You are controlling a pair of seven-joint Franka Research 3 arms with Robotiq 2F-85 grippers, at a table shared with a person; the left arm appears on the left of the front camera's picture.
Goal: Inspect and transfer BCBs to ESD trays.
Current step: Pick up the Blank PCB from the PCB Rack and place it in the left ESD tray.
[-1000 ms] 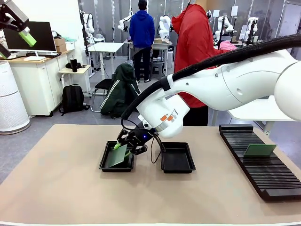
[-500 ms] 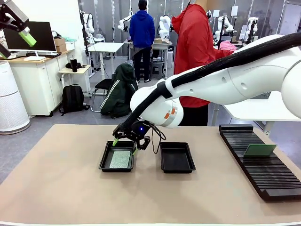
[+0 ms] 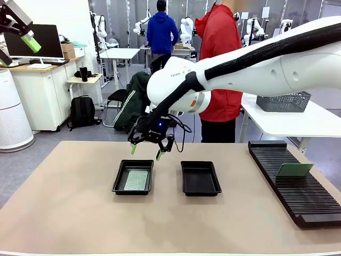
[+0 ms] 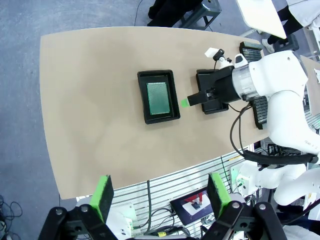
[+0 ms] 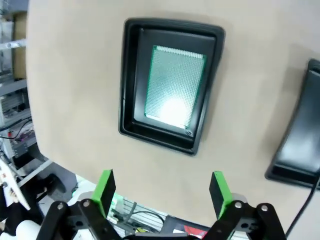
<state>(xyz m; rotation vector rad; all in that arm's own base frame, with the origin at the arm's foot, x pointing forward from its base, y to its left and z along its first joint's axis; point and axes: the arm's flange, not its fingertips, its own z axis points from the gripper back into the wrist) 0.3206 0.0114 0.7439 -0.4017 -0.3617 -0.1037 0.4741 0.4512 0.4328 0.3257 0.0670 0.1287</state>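
**Board down in left tray, both grippers released**

A thin, flat green rectangular circuit board (image 3: 136, 180) is lying flat on the floor of the left tray (image 3: 118, 184), a shallow black plastic one with a raised flared rim. In the right wrist view, light is glaring off the board's lower part. A second identical black tray (image 3: 201, 178) is sitting beside it on the right, not touching, with its black floor showing bare. Both are resting near the middle of the tan table (image 3: 64, 213).

The right gripper (image 3: 146, 152) is hanging above the far rim of the left tray, clear of it. Its green-padded fingers are pointing down and spread wide, gripping nothing. Its white arm (image 3: 277, 58) is reaching in from the right across the middle.

The left gripper (image 4: 161, 195) is sitting high above the table, looking down on both trays. Its fingers are also spread wide, with nothing between them.

A long black ribbed slotted rack (image 3: 298, 197) is lying along the table's right side. Another green circuit board (image 3: 294, 169) is standing on edge in it, leaning slightly. A person in a red jacket (image 3: 218, 53) is standing at the far side, behind the right arm.
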